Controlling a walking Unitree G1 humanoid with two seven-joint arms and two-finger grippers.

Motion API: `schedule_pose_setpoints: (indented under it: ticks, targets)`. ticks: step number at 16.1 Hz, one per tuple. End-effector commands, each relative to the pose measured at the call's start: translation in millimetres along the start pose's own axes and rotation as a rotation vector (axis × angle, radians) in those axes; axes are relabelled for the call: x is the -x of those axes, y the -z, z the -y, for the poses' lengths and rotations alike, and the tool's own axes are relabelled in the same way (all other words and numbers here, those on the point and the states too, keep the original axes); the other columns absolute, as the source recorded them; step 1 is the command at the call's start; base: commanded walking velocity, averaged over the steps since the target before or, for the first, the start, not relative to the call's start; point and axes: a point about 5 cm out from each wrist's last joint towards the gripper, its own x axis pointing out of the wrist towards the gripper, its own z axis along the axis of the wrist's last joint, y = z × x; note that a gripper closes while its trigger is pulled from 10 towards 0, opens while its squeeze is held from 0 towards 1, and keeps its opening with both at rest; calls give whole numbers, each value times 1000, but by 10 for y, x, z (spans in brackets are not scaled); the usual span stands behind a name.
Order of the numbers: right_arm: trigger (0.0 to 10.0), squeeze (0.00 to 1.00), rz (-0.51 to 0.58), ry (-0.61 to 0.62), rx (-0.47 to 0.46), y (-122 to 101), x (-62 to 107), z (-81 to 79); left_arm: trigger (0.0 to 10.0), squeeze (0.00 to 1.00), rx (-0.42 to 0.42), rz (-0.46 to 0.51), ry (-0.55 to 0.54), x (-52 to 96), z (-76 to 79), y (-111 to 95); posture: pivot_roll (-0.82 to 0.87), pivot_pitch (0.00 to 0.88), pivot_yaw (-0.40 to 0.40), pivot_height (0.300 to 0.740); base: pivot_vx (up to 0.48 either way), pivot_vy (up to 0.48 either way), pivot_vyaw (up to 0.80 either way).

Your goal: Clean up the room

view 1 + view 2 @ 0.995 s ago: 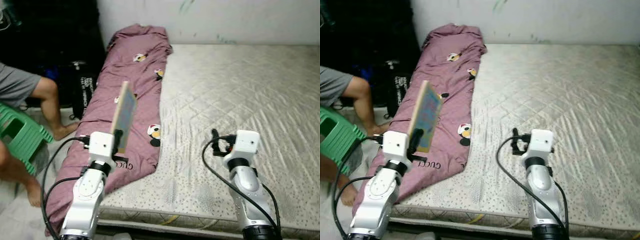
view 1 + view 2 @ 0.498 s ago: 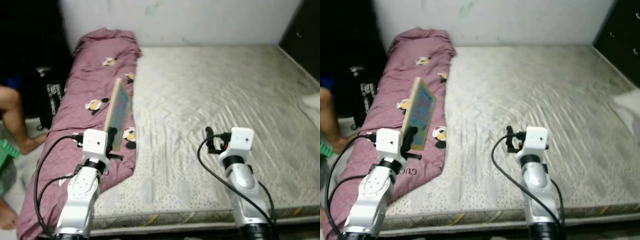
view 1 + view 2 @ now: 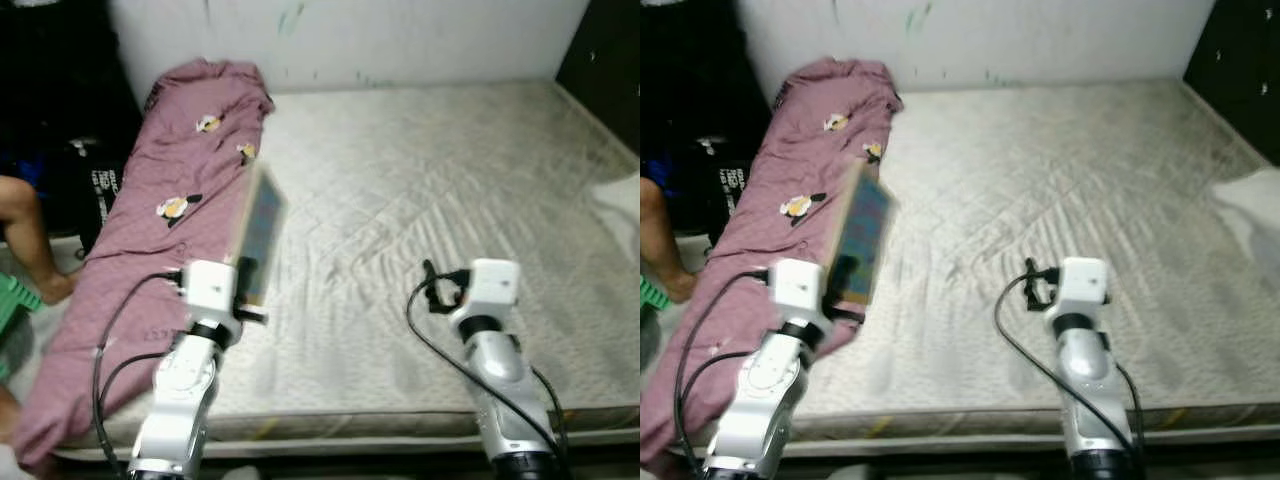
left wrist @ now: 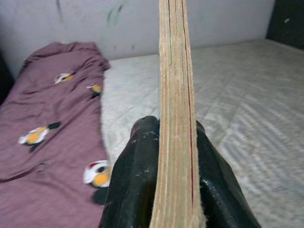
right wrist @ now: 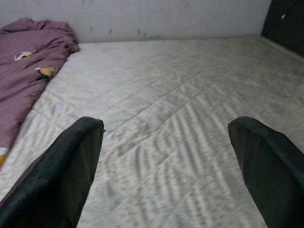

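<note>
My left gripper is shut on a thin book with a blue cover, held upright on edge above the near left part of the mattress. Seen along the wrist, the book's pale page edge stands between the two black fingers. A mauve quilt with penguin prints lies along the mattress's left side. My right gripper stands open over the near middle of the mattress, its fingers wide apart with nothing between them.
A person's bare leg and a green stool are on the floor at the left, beside a dark bag. A dark headboard stands at the far right. Something white lies at the mattress's right edge.
The camera has swung to the right, so the person and stool slid towards the left edge and the dark headboard came into sight. The left gripper still holds the book upright; the right stays open.
</note>
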Motion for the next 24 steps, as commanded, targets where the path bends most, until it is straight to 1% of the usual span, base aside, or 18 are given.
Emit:
schedule_pose_setpoints:
  ticks: [1,4,5,7,13,16,24]
  targets:
    - [10000,0,18,-35,-13,-63,-23,-98,10000,0,-21,31,-42,15,-122,-86,-42,0,45,740,0,-259,0]
    - [10000,0,25,-73,6,-76,-18,-138,10000,0,-16,27,-43,24,-122,-87,-43,1,42,740,0,-257,0]
    - [10000,0,27,-78,10,-80,-11,-146,10000,0,-15,26,-42,27,-117,-85,-43,1,41,740,0,-259,681]
    - [10000,0,22,-69,4,-78,-15,-128,10000,0,-11,21,-42,28,-112,-80,-44,2,38,740,0,-255,544]
    - [10000,0,17,-73,12,-78,-22,-117,10000,0,-1,16,-46,23,-104,-75,-47,0,33,740,0,-274,0]
    - [10000,0,16,-76,14,-79,-29,-111,10000,0,4,15,-47,14,-99,-72,-48,0,30,740,0,-289,419]
    - [10000,0,8,-87,18,-62,-42,-107,10000,0,8,15,-55,9,-93,-66,-46,0,21,740,0,-269,0]
